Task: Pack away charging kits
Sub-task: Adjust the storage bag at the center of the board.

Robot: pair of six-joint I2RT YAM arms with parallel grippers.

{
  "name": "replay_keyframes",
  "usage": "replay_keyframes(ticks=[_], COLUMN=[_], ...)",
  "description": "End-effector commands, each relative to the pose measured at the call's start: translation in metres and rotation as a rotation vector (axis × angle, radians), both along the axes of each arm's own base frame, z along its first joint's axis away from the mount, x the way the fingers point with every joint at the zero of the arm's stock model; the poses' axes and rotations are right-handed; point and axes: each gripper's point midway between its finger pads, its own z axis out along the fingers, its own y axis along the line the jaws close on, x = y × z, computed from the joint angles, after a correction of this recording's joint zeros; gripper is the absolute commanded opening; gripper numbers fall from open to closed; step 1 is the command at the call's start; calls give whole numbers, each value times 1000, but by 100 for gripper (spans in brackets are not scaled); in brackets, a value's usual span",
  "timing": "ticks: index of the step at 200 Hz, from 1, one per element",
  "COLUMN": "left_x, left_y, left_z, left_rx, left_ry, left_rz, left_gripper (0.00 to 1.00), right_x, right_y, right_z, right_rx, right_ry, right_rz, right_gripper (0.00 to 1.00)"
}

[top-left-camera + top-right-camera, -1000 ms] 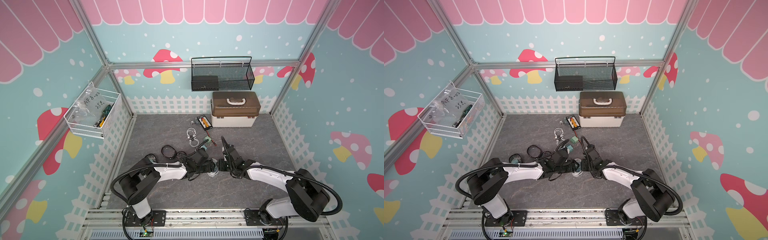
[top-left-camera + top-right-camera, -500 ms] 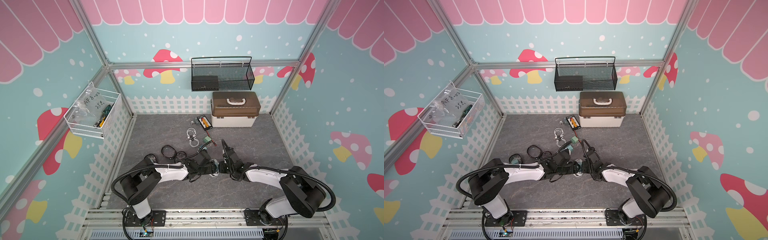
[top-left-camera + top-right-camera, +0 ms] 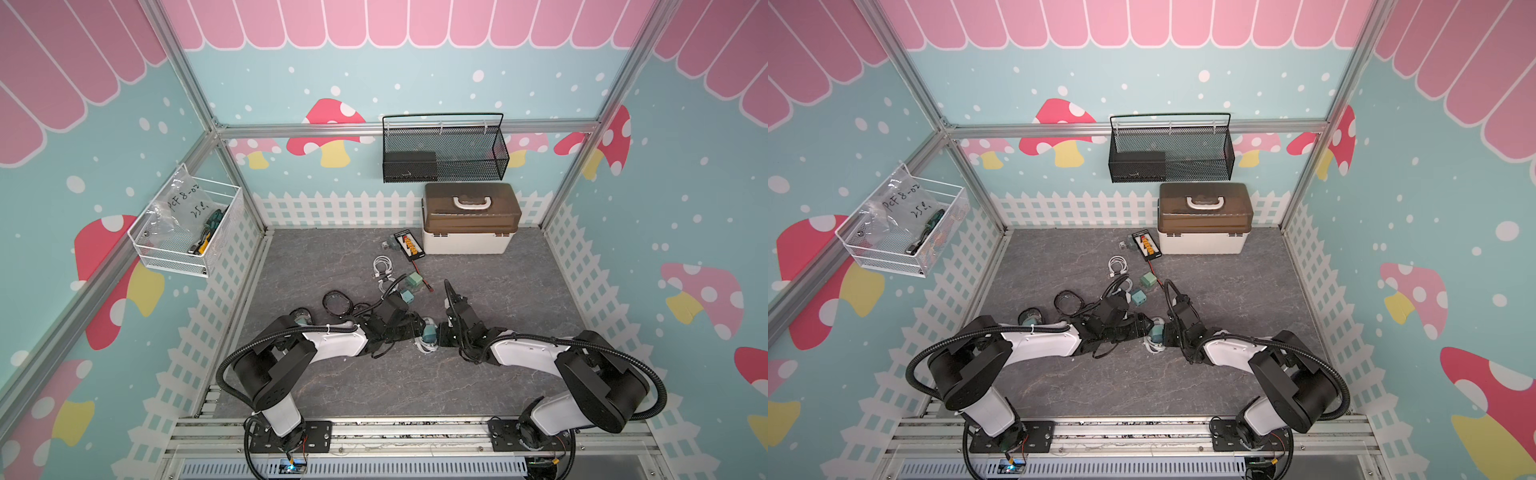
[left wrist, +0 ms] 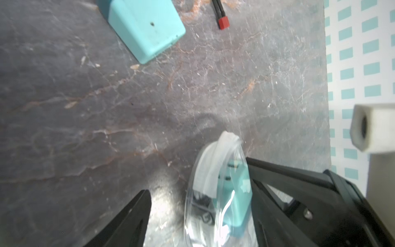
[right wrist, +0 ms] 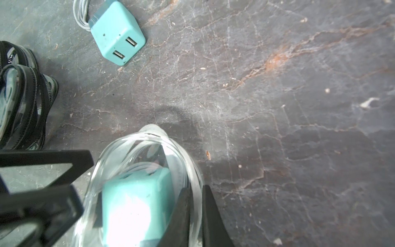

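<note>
- White plastic box with brown lid (image 3: 465, 245): my landmark. It stands at the far wall with its lid down.
- Right arm (image 3: 523, 353): I judge this the arm better placed for the box. Its base sits more nearly in line with the box than the left arm's base does.
- Left gripper (image 4: 196, 177): fingers spread wide and straddling the pouch. One finger (image 4: 277, 192) touches it, with no clamp that I can see.
- Right gripper (image 5: 195, 190): fingers pressed together, pinching the pouch's clear wall.
- Clear soft plastic pouch (image 5: 139, 145): it sits at the grey floor, well to the robot's side of the box. It lies directly between the two grippers, which face each other across it.
- Teal cube plug adapter (image 5: 136, 198): inside the pouch, beside the pinching fingers.
- Coil of thin white cable (image 4: 210, 169): also inside the pouch, wrapped round the cube.
- Loose teal cube adapter with two ports (image 5: 118, 34): not yet packed. It lies between the pouch and the box.
- Finding: the box lies beyond the held pouch, away from the bases. Any carry there falls to the right gripper alone, and the shut lid stands in the way.
- The pouch's long axis I cannot settle from above.
</note>
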Motion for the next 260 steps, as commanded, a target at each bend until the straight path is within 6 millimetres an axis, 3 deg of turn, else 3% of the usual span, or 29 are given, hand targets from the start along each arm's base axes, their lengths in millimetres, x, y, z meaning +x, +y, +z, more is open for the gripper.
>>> replay_keyframes(ticks=[1,69,98,138,181,190,206,220,241,260], left_x=[-3,-7,-10,-20,-30,-31,-33,-34,-32,-31], left_y=[-15,-39,-37,-37,-24,-20,-15,-15,-15,-16], left_z=[-9,-19,-19,-7,-16,-19,-23,-23,-22,-19], left_rx=[-61,-152,-169,-150,-82,-56,-15,-3,2,10], left_ry=[45,106,114,84,91,90,88,84,81,73], left_rz=[-38,-96,-87,-92,-38,-20,8,18,24,25], left_gripper=[77,70,64,64,64,64,65,65,65,65], right_x=[-17,-18,-17,-12,-8,-7,-4,-3,-4,-6], right_y=[-8,-7,-4,12,27,23,1,-20,-42,-45], right_z=[-28,-29,-24,-4,6,3,-1,-1,6,22], right_rx=[-38,-15,3,105,152,130,58,0,-47,-34], right_ry=[79,62,50,-2,-24,-21,6,31,41,14], right_rz=[21,30,35,77,131,123,58,2,-51,-57], right_gripper=[8,1,0,0,0,2,19,27,33,37])
